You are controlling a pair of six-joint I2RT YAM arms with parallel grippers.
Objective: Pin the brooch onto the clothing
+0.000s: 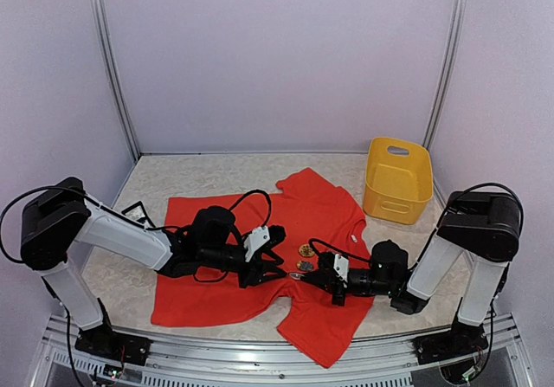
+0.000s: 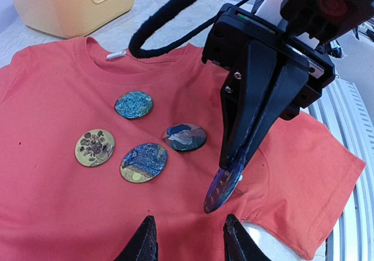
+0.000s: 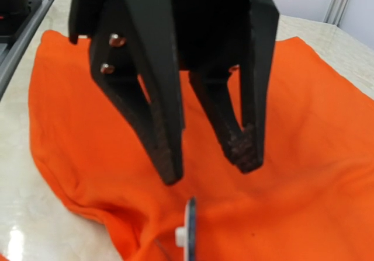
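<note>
The clothing, a red T-shirt (image 1: 216, 222), lies spread on the table. My right gripper (image 2: 234, 164) is shut on a blue round brooch (image 2: 224, 186), held on edge just over the fabric (image 2: 58, 202) near the sleeve seam. In the right wrist view the same brooch (image 3: 190, 232) shows edge-on with its white back, low over the shirt (image 3: 315, 126). My left gripper (image 2: 190, 240) stands open just in front of it, nothing between its fingertips (image 2: 143, 237). From the right wrist view the left gripper (image 3: 209, 169) hangs above the brooch. In the top view both grippers meet, left (image 1: 270, 267) and right (image 1: 303, 272).
Several other round brooches (image 2: 144, 162) lie flat on the shirt's chest below the collar. A yellow plastic basket (image 1: 397, 179) stands at the back right beyond the shirt. A black cable (image 2: 175, 10) arcs over the collar. The metal frame rail (image 1: 260, 365) runs along the near edge.
</note>
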